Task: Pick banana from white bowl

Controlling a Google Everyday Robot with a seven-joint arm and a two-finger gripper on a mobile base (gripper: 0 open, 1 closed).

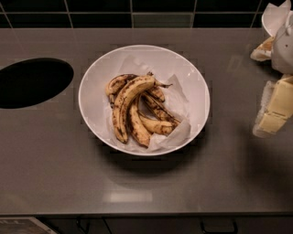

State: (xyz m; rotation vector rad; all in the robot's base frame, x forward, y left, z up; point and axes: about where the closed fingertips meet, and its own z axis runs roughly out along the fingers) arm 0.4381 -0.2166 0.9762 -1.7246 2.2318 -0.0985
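The white bowl (88,87) sits in the middle of the grey counter, lined with crumpled white paper. Several overripe speckled bananas lie in it. The banana (125,104), the longest and fattest, lies on top at the left of the pile, curving from upper right to lower left. My gripper (268,81) is at the right edge of the view, well to the right of the bowl and above the counter. Its cream fingers (276,109) stand apart, open and empty.
A black oval hole (32,82) is cut in the counter at the far left. A dark tiled wall (137,13) runs along the back. The counter's front edge (146,214) is near the bottom. A white object (274,16) sits at the top right corner.
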